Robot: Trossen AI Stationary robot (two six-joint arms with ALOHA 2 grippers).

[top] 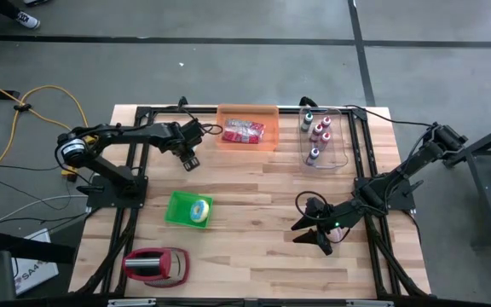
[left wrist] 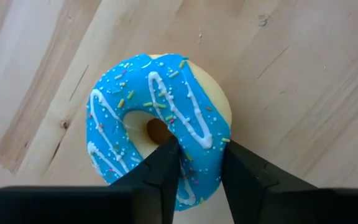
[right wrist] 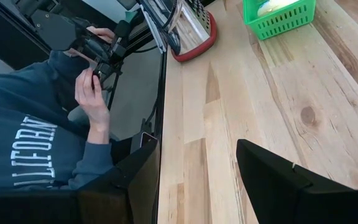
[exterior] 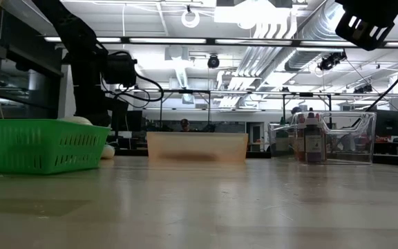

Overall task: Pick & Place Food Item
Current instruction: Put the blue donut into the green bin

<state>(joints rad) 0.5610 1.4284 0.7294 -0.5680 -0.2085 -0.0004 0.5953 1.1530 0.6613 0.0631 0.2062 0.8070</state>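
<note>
Your left gripper is down on the blue-iced doughnut; your right one waits with its fingers apart.

The doughnut, with white icing lines and sprinkles, lies flat on the wooden table just left of the orange bin of red-wrapped packets. Your left fingers straddle one side of the ring, one at the hole and one at the outer edge, set narrowly around it; they are already gripping it. Your right gripper hovers over the table's near right part, holding nothing. The green basket has another doughnut in it, a clear tray holds small bottles, and a red-and-silver object lies at the near left. A person in a dark hooded sweatshirt sits beside the table, hands on a dark controller.
</note>
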